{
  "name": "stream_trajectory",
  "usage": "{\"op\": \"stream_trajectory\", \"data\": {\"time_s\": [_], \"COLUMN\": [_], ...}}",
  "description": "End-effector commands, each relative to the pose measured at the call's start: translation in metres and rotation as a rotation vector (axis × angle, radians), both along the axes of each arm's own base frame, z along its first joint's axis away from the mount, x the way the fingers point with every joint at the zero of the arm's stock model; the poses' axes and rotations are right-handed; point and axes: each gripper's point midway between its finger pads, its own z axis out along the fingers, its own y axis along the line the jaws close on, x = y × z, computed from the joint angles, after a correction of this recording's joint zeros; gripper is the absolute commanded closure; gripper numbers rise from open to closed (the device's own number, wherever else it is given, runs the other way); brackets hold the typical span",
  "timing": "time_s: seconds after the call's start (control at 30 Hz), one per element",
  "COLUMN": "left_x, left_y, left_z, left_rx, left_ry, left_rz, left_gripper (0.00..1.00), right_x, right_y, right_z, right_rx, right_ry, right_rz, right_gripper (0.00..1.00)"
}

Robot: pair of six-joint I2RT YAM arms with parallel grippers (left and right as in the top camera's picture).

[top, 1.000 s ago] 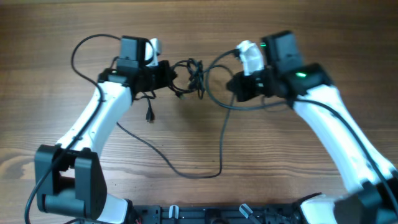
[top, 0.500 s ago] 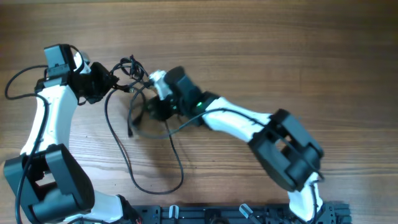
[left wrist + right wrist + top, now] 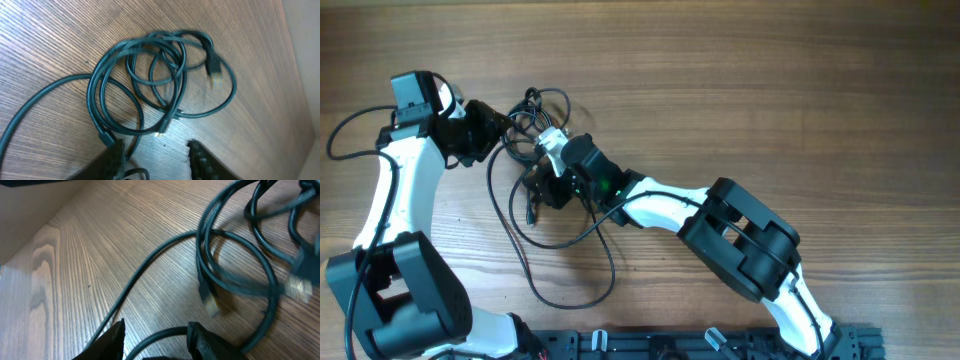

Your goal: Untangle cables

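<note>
1. Overhead: Right arm has reached further left since the previous frame, and the right gripper [image 3: 542, 186] now sits just below the knot. The left arm has not shifted. The cables [image 3: 534, 108] lie as one small bundle on the table [image 3: 770, 80] between the two grippers. The left gripper [image 3: 503, 135] is just beside it. One long strand loops away toward the near edge.
2. Left wrist: left gripper [image 3: 155, 152] is released, jaws parted, nothing clamped. The bundle [image 3: 135, 46] lies just ahead of the fingertips, with one loop below the left-hand finger. A gold-tipped plug [image 3: 215, 75] sits on the far side.
3. Right wrist: right gripper [image 3: 156, 336] is also released. A strand curves low across the gap, apparently unpinched. The coils [image 3: 150, 260] lie ahead and to the right, with a second plug [image 3: 210, 302] near.
4. Judgement: this is a re-grip step. Each jaw should take a single strand near a free plug, then draw apart slowly and low, so that loops slide rather than cinch.
</note>
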Motion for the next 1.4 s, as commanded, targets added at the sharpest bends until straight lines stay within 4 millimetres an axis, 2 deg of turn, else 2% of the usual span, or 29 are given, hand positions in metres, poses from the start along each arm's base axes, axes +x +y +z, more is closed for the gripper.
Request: {"op": "stream_trajectory", "data": {"time_s": [0.0, 0.07, 0.13, 0.2, 0.27, 0.37, 0.43, 0.5, 0.6, 0.63, 0.7, 0.73, 0.77, 0.8, 0.83, 0.9, 0.97, 1.03, 1.1, 1.2, 1.27, 1.3, 1.37], "left_x": [-0.001, -0.001, -0.001, -0.001, -0.001, -0.001, -0.001, -0.001, -0.001, -0.001, -0.001, -0.001, -0.001, -0.001, -0.001, -0.001, -0.001, -0.001, -0.001, -0.001, -0.001, -0.001, -0.001], "left_y": [0.002, 0.002, 0.002, 0.002, 0.002, 0.002, 0.002, 0.002, 0.002, 0.002, 0.002, 0.002, 0.002, 0.002, 0.002, 0.002, 0.002, 0.002, 0.002, 0.002, 0.002, 0.002, 0.002], "left_z": [-0.005, -0.005, -0.005, -0.005, -0.005, -0.005, -0.005, -0.005, -0.005, -0.005, -0.005, -0.005, -0.005, -0.005, -0.005, -0.005, -0.005, -0.005, -0.005, -0.005, -0.005, -0.005, -0.005], "left_rx": [0.009, 0.009, 0.009, 0.009, 0.009, 0.009, 0.009, 0.009, 0.009, 0.009, 0.009, 0.009, 0.009, 0.009, 0.009, 0.009, 0.009, 0.008, 0.008, 0.008, 0.008, 0.008, 0.008], "left_ry": [0.010, 0.010, 0.010, 0.010, 0.010, 0.010, 0.010, 0.010, 0.010, 0.010, 0.010, 0.010, 0.010, 0.010, 0.010, 0.010, 0.011, 0.011, 0.011, 0.011, 0.011, 0.011, 0.010], "left_rz": [0.003, 0.003, 0.003, 0.003, 0.003, 0.003, 0.003, 0.003, 0.003, 0.003, 0.003, 0.003, 0.003, 0.003, 0.002, 0.002, 0.002, 0.002, 0.002, 0.002, 0.002, 0.002, 0.002], "left_gripper": [0.46, 0.46, 0.45, 0.45, 0.44, 0.45, 0.45, 0.44, 0.44, 0.44, 0.44, 0.44, 0.44, 0.44, 0.44, 0.44, 0.44, 0.44, 0.43, 0.43, 0.44, 0.44, 0.44], "right_x": [-0.015, -0.016, -0.005, 0.001, 0.008, 0.019, 0.027, 0.029, 0.026, 0.028, 0.029, 0.031, 0.033, 0.037, 0.040, 0.039, 0.028, 0.020, 0.021, 0.022, 0.022, 0.023, 0.018], "right_y": [0.008, 0.003, -0.016, -0.036, -0.065, -0.132, -0.199, -0.253, -0.354, -0.404, -0.438, -0.447, -0.453, -0.449, -0.436, -0.397, -0.359, -0.334, -0.311, -0.297, -0.293, -0.283, -0.272], "right_z": [-0.033, -0.051, -0.064, -0.072, -0.072, -0.055, -0.043, -0.041, -0.048, -0.047, -0.044, -0.041, -0.031, -0.019, -0.008, 0.017, 0.036, 0.035, 0.022, 0.006, -0.001, 0.000, 0.001], "right_rx": [-0.028, -0.070, -0.154, -0.213, -0.284, -0.417, -0.538, -0.646, -0.870, -0.966, -0.990, -0.967, -0.925, -0.866, -0.797, -0.646, -0.555, -0.554, -0.587, -0.651, -0.687, -0.671, -0.645], "right_ry": [0.028, 0.051, 0.070, 0.133, 0.231, 0.357, 0.443, 0.500, 0.589, 0.617, 0.658, 0.690, 0.731, 0.755, 0.768, 0.773, 0.770, 0.796, 0.789, 0.704, 0.641, 0.623, 0.640], "right_rz": [0.039, 0.024, -0.047, -0.084, -0.153, -0.259, -0.366, -0.432, -0.548, -0.631, -0.680, -0.700, -0.706, -0.698, -0.652, -0.506, -0.398, -0.407, -0.519, -0.619, -0.631, -0.604, -0.572], "right_gripper": [0.59, 0.68, 0.78, 0.81, 0.82, 0.82, 0.81, 0.80, 0.77, 0.77, 0.76, 0.74, 0.72, 0.70, 0.67, 0.61, 0.52, 0.49, 0.47, 0.40, 0.25, 0.19, 0.25]}}
